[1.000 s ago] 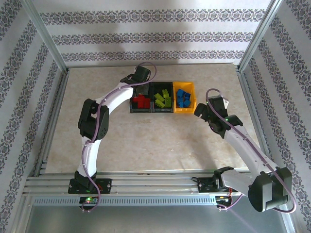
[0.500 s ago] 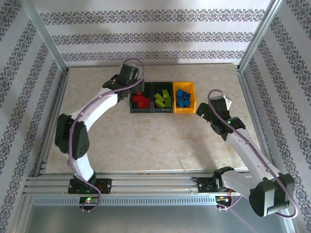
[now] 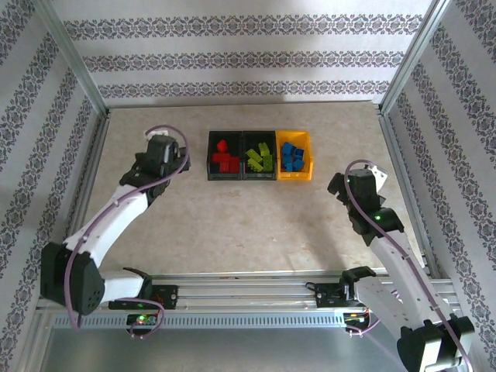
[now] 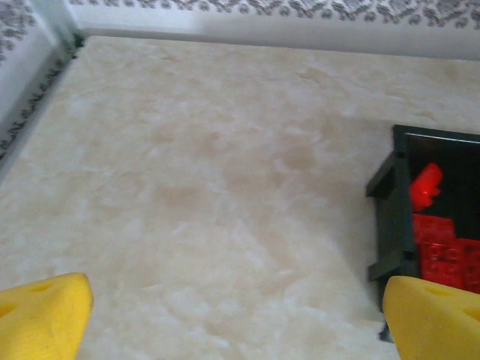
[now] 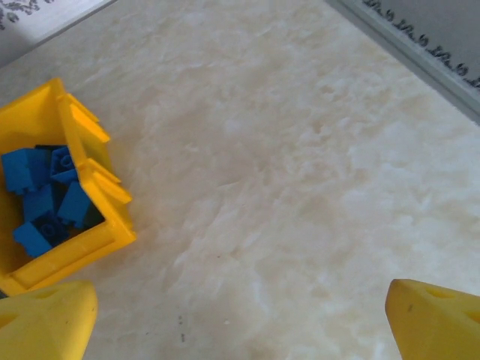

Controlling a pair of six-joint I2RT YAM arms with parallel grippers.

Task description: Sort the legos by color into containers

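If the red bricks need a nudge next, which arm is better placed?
Left. Its gripper, jaws open and empty, hangs left of the black bin holding the red bricks; the right gripper sits beyond the yellow bin at the row's other end.

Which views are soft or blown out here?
Top external: sharp, and the back wall's pattern is clear. Left wrist: soft throughout, red legos oversaturated, left fingertips blurred. Right wrist: tabletop crisp, blue legos clear, right fingertips out of focus.
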